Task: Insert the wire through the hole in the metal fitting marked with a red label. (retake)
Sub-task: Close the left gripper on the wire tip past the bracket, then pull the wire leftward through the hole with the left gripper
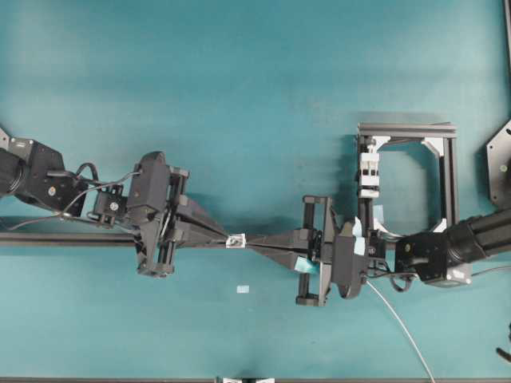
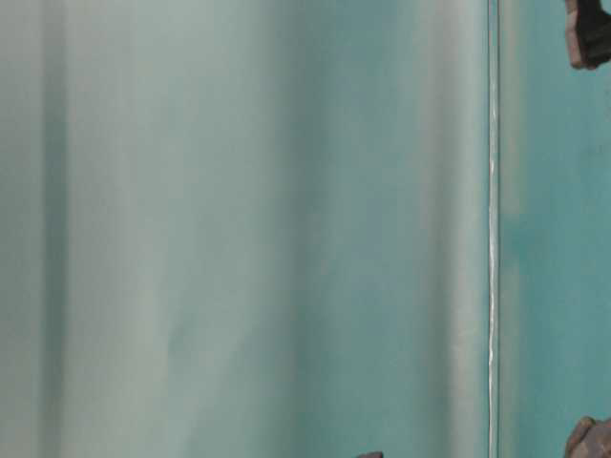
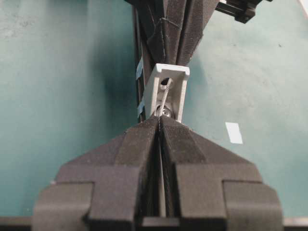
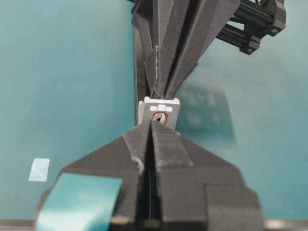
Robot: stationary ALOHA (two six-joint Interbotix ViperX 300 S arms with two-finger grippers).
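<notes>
- Overhead view: the left tool [image 1: 222,237] and the right tool [image 1: 257,242] meet tip to tip at the middle of the desk [image 1: 239,96], with the metal fitting [image 1: 236,240] between them. The wire [image 1: 403,329] trails away toward 5 o'clock from behind the right arm. A small pale tag [image 1: 243,289] lies on the desk at 6 o'clock from the fitting, and a black frame [image 1: 407,171] stands at 2 o'clock.
- Table-level view: only blurred teal and a bright vertical streak, so it gives no help for the step.
- Left wrist view: the left tool [image 3: 159,120] is pressed shut on the thin wire [image 3: 165,96], which runs out toward 12 o'clock and through the hole [image 3: 166,83]. The grip looks fresh — my advice is to pull straight back along the wire's own line, slowly, so the wire does not scrape the hole's edge.
- Right wrist view: the right tool [image 4: 151,124] is clamped narrow on the wire just in front of the fitting [image 4: 160,109], red-ringed hole [image 4: 159,117] facing the camera. It should hold dead steady — any twist would bind the wire.
</notes>
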